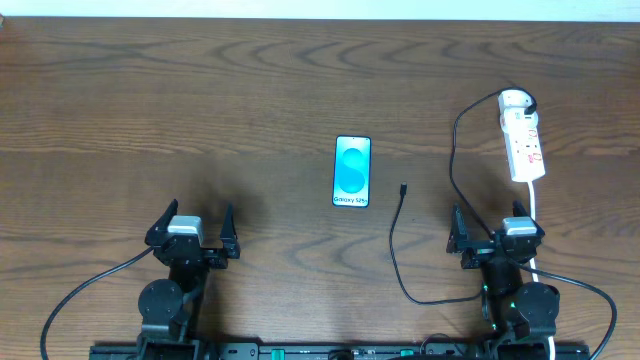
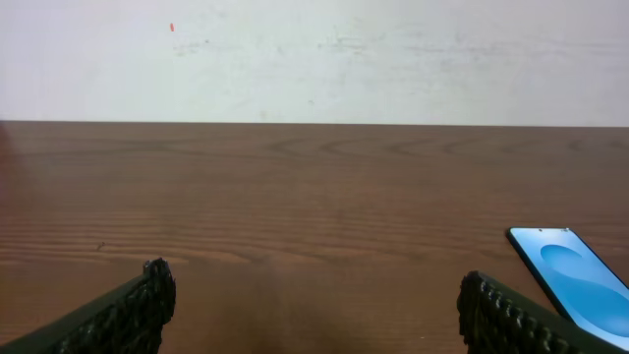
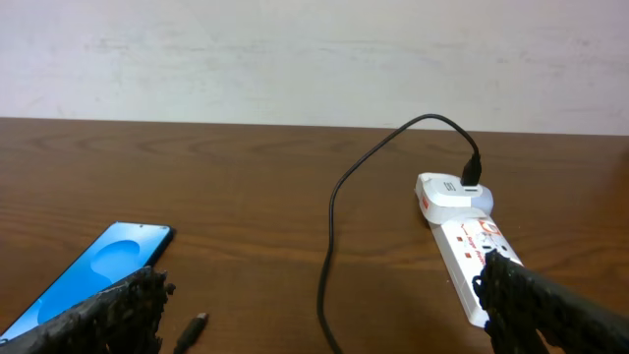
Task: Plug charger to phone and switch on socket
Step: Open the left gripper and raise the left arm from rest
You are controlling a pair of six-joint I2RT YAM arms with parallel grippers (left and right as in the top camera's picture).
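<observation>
Facing the first step with both jaws spread and empty, the right gripper must pinch the tip of the charger near the phone.

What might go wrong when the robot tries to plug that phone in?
The charger's plug tip is tiny and lies flat on the table, so it may slip from a pinch. The phone lies loose; pushing the plug in might slide it away. The black cable loops close to the right arm and could snag.
</observation>
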